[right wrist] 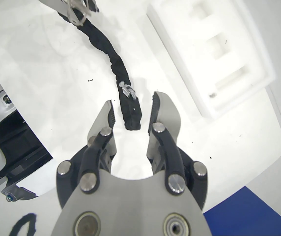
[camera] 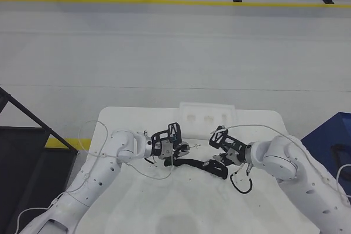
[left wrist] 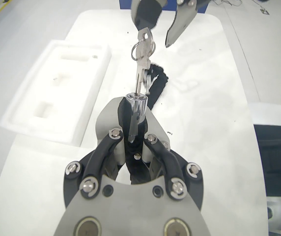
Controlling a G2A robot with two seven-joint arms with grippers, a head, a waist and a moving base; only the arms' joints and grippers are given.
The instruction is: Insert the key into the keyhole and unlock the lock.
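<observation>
Midway across the table [camera: 193, 202], left gripper [left wrist: 134, 114] clenched on lock [left wrist: 136, 106], key [left wrist: 143, 52] seated; right gripper [left wrist: 156, 34] released. Risk: an off-centre grasp could lever the key out.

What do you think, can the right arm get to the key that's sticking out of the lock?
Probably yes. The right gripper is open and faces the head of the key with nothing between them, and the left gripper holds the lock so the key points its way.
</observation>
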